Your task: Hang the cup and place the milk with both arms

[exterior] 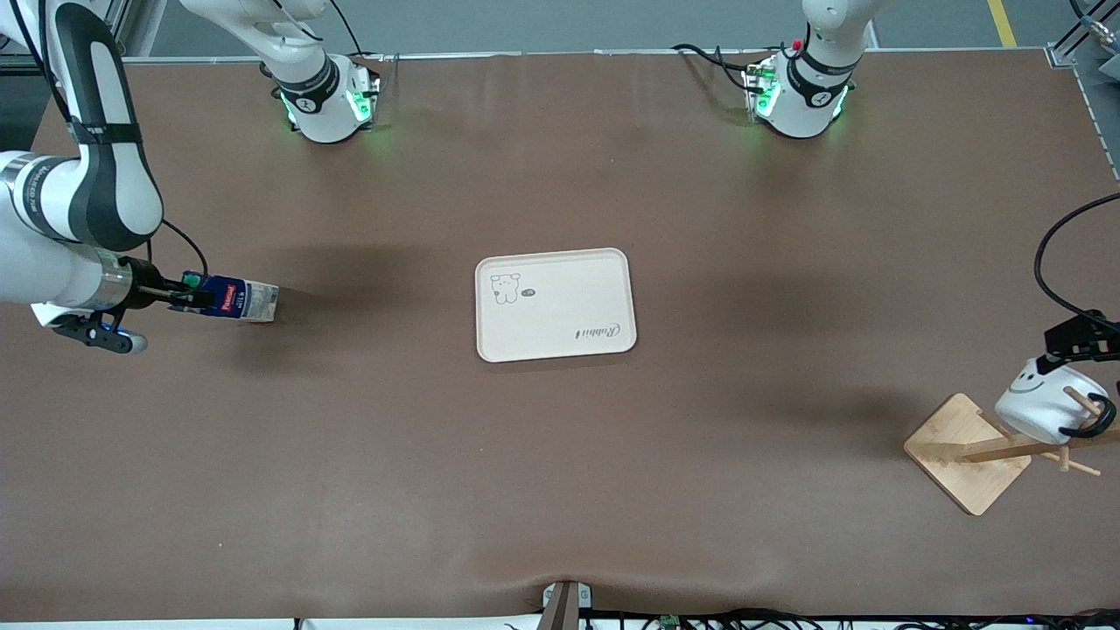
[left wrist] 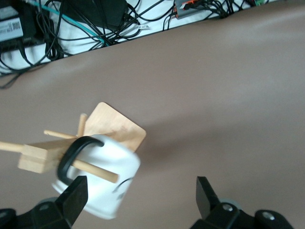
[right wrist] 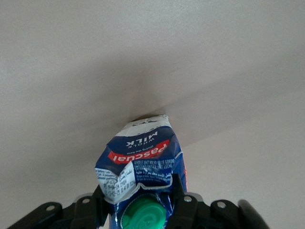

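Observation:
The white cup (exterior: 1044, 401) with a smiley face hangs by its black loop handle on a peg of the wooden rack (exterior: 967, 453) at the left arm's end of the table. My left gripper (exterior: 1078, 343) is just above it, open and not holding it. In the left wrist view the cup (left wrist: 107, 183) sits by one finger (left wrist: 74, 195) of the left gripper (left wrist: 140, 187). My right gripper (exterior: 185, 295) is shut on the top of the blue milk carton (exterior: 232, 299), low over the table at the right arm's end. The right wrist view shows the carton (right wrist: 140, 160) crumpled at the green cap inside the right gripper (right wrist: 140, 195).
A cream tray (exterior: 604, 262) with a bear drawing lies at the table's centre. The rack's square base (exterior: 954, 429) stands near the table edge. Cables (left wrist: 86, 24) lie off the table's edge in the left wrist view.

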You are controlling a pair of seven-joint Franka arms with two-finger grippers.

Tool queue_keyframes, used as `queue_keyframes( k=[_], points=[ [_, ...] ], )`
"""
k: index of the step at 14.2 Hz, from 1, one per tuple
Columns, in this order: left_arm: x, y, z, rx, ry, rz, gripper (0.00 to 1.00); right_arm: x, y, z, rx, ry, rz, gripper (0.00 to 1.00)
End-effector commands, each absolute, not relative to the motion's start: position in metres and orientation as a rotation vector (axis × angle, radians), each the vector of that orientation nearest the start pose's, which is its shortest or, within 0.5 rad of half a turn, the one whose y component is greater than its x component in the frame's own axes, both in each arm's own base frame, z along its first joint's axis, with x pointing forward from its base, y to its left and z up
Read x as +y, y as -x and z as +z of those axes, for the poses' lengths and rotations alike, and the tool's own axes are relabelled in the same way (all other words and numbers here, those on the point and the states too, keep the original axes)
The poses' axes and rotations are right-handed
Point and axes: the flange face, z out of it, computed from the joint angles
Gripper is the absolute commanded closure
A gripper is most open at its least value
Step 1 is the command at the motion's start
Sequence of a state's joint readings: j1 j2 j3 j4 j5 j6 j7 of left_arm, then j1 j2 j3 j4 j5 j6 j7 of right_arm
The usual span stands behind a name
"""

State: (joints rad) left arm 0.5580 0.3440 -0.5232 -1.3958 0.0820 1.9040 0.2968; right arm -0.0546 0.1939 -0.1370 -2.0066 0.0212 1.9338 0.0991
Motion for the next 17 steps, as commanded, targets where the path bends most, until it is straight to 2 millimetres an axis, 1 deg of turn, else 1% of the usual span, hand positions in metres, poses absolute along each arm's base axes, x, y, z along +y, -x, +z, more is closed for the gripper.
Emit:
queue_keyframes(
  k=[1,2,3,4,6,7,9,11,12,13,14,15,16,17],
  points=[
    [0.059,-0.653,0.577,0.108,3.183,-0.308,0.0,-0.107,-0.541,0.348,0.443,3.075,0.396,0.29],
    [0.041,-0.648,0.586,0.001,3.189,-0.289,0.0,-0.107,-0.543,0.351,0.441,3.077,0.381,0.09],
    [0.028,-0.642,0.594,-0.086,3.189,-0.267,0.0,-0.106,-0.544,0.352,0.441,3.075,0.376,0.0],
    [0.02,-0.635,0.602,-0.14,3.183,-0.234,0.0,-0.106,-0.546,0.354,0.441,3.076,0.369,0.0],
    [0.007,-0.619,0.619,-0.131,3.167,-0.198,0.0,-0.106,-0.548,0.357,0.441,3.078,0.359,0.0],
    [0.004,-0.611,0.626,-0.129,3.159,-0.173,0.0,-0.106,-0.548,0.358,0.44,3.08,0.357,0.0],
    [0.001,-0.601,0.636,-0.132,3.146,-0.149,0.0,-0.105,-0.553,0.366,0.436,3.082,0.333,0.0],
    [-0.003,-0.593,0.646,-0.127,3.133,-0.144,0.0,-0.104,-0.563,0.381,0.428,3.092,0.284,0.0],
    [-0.005,-0.591,0.649,-0.122,3.136,-0.149,0.0,-0.104,-0.571,0.392,0.421,3.098,0.244,0.0],
    [-0.009,-0.585,0.659,-0.118,3.125,-0.165,0.0,-0.105,-0.578,0.404,0.421,3.103,0.205,0.0],
    [-0.028,-0.576,0.668,-0.083,3.116,-0.186,0.0,-0.104,-0.583,0.412,0.411,3.107,0.174,0.0],
    [-0.027,-0.572,0.671,-0.092,3.103,-0.171,0.0,-0.104,-0.587,0.417,0.396,3.111,0.157,0.0],
    [-0.032,-0.564,0.672,-0.078,3.094,-0.12,0.0,-0.104,-0.589,0.419,0.382,3.113,0.147,0.0],
    [-0.024,-0.557,0.672,-0.104,3.094,-0.058,0.0,-0.105,-0.59,0.42,0.379,3.114,0.143,0.0]
  ],
)
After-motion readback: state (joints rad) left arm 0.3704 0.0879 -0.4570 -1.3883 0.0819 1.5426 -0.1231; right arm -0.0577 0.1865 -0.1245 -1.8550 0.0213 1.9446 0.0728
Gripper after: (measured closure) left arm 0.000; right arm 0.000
